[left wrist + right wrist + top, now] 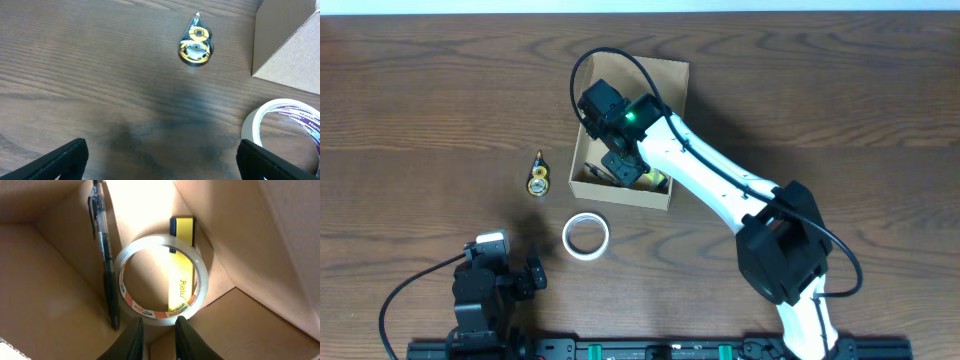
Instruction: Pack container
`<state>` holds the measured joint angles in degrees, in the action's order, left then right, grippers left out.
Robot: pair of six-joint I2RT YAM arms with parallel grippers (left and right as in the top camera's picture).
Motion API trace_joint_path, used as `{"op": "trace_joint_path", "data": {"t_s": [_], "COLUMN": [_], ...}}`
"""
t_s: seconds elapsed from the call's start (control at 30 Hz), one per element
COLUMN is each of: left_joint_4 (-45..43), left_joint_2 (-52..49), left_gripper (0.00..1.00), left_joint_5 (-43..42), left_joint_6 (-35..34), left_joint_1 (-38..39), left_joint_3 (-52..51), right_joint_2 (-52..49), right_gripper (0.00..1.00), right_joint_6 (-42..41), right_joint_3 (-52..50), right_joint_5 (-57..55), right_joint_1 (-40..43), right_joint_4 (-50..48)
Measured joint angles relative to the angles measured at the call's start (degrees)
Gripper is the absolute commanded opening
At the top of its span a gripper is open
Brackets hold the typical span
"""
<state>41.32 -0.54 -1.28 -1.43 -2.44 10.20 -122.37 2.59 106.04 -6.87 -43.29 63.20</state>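
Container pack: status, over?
Copy: left gripper open; right gripper inside container at clear tape roll, grip unclear. Outside: white tape roll, correction tape. No obstruction seen.

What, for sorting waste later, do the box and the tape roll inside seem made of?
The box looks like plain tan cardboard, matte, creased at its folds. The tape roll seems clear glossy plastic film: the yellow bar shows through it. Its printed inner ring may be card; unclear.

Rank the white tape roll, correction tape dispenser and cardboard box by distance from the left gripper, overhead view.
1. White tape roll: just ahead-right of the left gripper.
2. Correction tape dispenser: straight ahead.
3. Cardboard box: farthest, ahead-right, though its near corner nearly ties the dispenser.
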Motion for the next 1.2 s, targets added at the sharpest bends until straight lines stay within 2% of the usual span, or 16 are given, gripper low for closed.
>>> {"op": "trace_joint_path", "data": {"t_s": [0.03,0.1,0.17,0.23,0.27,0.57,0.9,1.0,1.2], "left_joint_4": [0.0,0.0,0.0,0.0,0.0,0.0,0.0,0.0,-0.07], "left_joint_2": [0.0,0.0,0.0,0.0,0.0,0.0,0.0,0.0,0.0], "left_gripper": [0.95,0.96,0.95,0.95,0.96,0.96,0.96,0.95,0.95], "left_joint_5": [0.0,0.0,0.0,0.0,0.0,0.0,0.0,0.0,0.0], "left_joint_6": [0.0,0.0,0.0,0.0,0.0,0.0,0.0,0.0,0.0], "left_joint_1": [0.0,0.0,0.0,0.0,0.0,0.0,0.0,0.0,0.0], "left_joint_3": [0.0,0.0,0.0,0.0,0.0,0.0,0.0,0.0,0.0], "right_joint_2": [0.0,0.0,0.0,0.0,0.0,3.8,24.63,30.34,47.47], "right_gripper": [0.26,0.38,0.59,0.88,0.98,0.99,0.99,0.99,0.99], "right_joint_6": [0.07,0.11,0.22,0.46,0.17,0.61,0.55,0.35,-2.36], "right_joint_3": [0.0,0.0,0.02,0.22,0.44,3.54,3.32,-0.87,-20.24], "right_joint_5": [-0.02,-0.13,-0.46,-0.68,-0.66,-0.57,1.66,2.19,2.36], "right_joint_1": [0.0,0.0,0.0,0.0,0.0,0.0,2.12,4.81,10.19], "right_joint_4": [-0.39,-1.22,-1.77,-1.68,-1.53,-1.07,3.52,1.81,-5.86]}}
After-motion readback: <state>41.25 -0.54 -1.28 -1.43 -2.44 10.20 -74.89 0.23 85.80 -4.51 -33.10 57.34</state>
